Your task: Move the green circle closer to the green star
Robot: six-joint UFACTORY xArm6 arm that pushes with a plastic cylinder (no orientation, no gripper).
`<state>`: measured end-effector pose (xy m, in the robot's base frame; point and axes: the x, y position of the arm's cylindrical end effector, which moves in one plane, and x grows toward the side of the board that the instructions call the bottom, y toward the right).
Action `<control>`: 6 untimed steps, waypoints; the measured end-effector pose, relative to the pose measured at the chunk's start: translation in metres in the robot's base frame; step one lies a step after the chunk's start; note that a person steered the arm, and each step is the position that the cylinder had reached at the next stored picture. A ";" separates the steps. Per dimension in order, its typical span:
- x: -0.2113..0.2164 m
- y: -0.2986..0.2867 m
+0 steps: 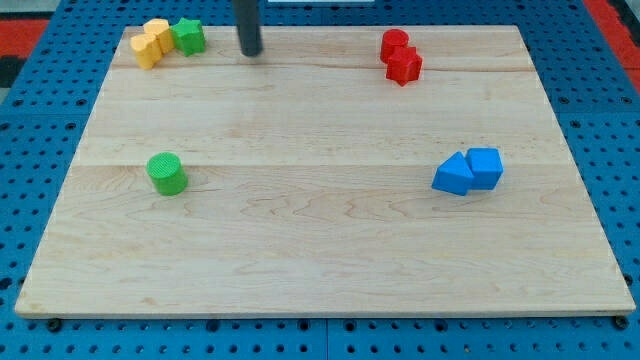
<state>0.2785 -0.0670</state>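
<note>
Green circle (pixel 166 173) well apart from green star (pixel 188 36); my tip (pixel 250 53) bare, right of star.

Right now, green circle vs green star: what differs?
The green circle is a round cylinder; the green star has a notched, pointed outline. The circle stands alone at the view's left middle; the star touches the yellow blocks at the view's top left. My tip is nearer the star. Both are green.

The rod (pixel 248 25) is cut off at twelve o'clock; the worktop's (pixel 320 260) lower corners are in view.
</note>
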 end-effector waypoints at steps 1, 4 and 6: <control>0.099 0.030; 0.247 -0.123; 0.201 -0.114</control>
<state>0.4790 -0.1810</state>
